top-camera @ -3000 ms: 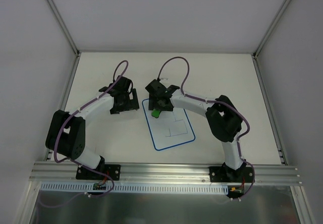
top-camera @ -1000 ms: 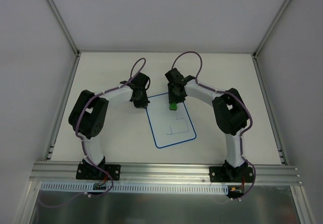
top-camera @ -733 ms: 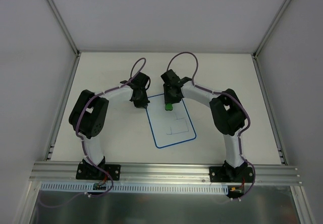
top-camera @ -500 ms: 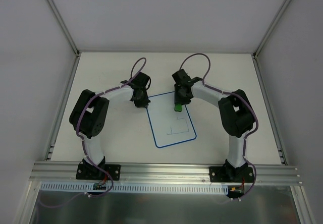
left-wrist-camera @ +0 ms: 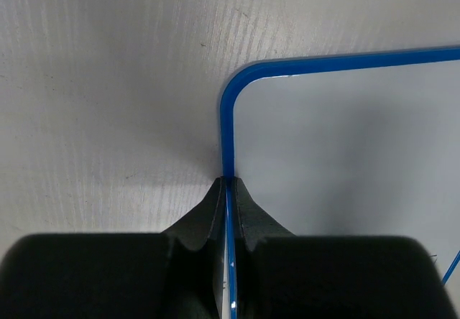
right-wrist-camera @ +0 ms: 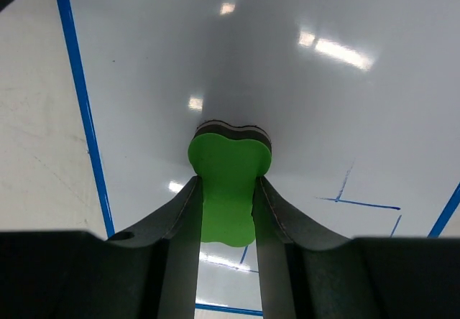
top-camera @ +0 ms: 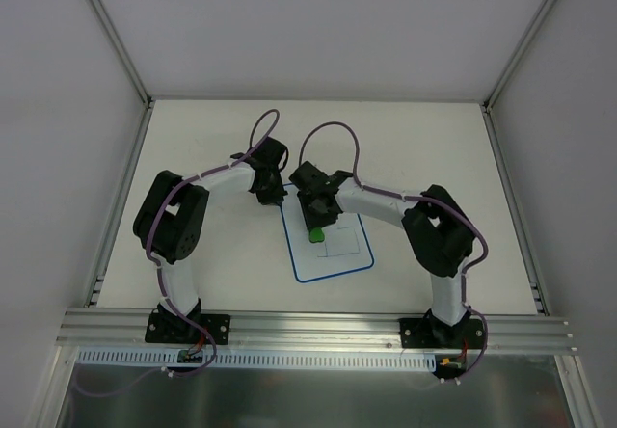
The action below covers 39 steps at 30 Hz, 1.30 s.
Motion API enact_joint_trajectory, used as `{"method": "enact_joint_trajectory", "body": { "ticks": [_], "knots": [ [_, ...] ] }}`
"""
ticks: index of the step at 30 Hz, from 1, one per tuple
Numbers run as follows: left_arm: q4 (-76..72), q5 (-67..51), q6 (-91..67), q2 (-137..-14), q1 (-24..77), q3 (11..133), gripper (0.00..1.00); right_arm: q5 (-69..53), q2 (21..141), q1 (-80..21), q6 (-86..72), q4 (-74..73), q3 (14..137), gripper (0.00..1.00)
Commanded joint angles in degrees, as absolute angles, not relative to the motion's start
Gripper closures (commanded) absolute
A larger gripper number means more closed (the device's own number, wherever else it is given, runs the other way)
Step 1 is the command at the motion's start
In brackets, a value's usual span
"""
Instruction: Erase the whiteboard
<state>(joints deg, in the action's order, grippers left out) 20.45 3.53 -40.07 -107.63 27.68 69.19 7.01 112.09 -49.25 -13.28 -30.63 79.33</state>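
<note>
The whiteboard (top-camera: 339,262) lies flat on the table, white with a thin blue border. Thin dark lines (top-camera: 336,247) remain on its nearer half. My left gripper (top-camera: 275,195) is at its far left corner and is shut on the blue edge; in the left wrist view that edge runs between the fingertips (left-wrist-camera: 228,182), with the whiteboard (left-wrist-camera: 345,139) to their right. My right gripper (top-camera: 315,224) is over the board's middle, shut on a green eraser (top-camera: 315,236). In the right wrist view the eraser (right-wrist-camera: 230,157) presses on the whiteboard (right-wrist-camera: 287,82), and blue lines (right-wrist-camera: 359,204) lie to its right.
The pale table (top-camera: 434,158) is walled by aluminium rails (top-camera: 511,206) and white panels on three sides. Both arm bases are bolted to the front rail (top-camera: 308,330). Purple cables (top-camera: 328,134) loop above the wrists.
My right gripper has swept the eraser from the board's far right part toward its middle, nearer to me. The left gripper has moved in and shut on the corner.
</note>
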Motion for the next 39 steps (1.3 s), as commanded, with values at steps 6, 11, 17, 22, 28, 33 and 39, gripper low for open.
{"method": "enact_joint_trajectory", "body": {
  "ticks": [6, 11, 17, 22, 28, 33, 39],
  "knots": [
    [22.94, 5.80, -41.04, -109.42, 25.84, 68.55, 1.00, 11.42, 103.82, -40.63, -20.21, -31.65, 63.13, 1.00],
    [22.94, 5.28, -41.13, -109.77, 25.31, 68.73, 1.00, 11.96, 101.69, -38.58, -20.83, -31.38, 60.03, 1.00],
    [22.85, 5.80, -41.57, -109.51, 25.31, 68.82, 1.00, 6.44, 105.81, -46.73, -20.65, -29.62, 65.03, 1.00],
    [22.85, 5.71, -42.36, -109.51, 25.31, 68.20, 1.00, 3.08, 109.16, -51.59, -22.06, -29.44, 68.90, 1.00],
    [22.85, 6.33, -41.84, -108.98, 24.44, 67.76, 1.00, 7.73, 106.44, -48.44, -23.64, -29.44, 64.96, 1.00],
    [22.85, 6.33, -41.57, -108.98, 23.56, 68.29, 1.00, 10.02, 101.17, -39.58, -23.03, -29.79, 58.72, 1.00],
    [22.94, 6.50, -41.66, -110.21, 23.20, 70.57, 1.00, 7.65, 97.91, -37.09, -17.23, -31.55, 55.81, 1.00]
  ]
}}
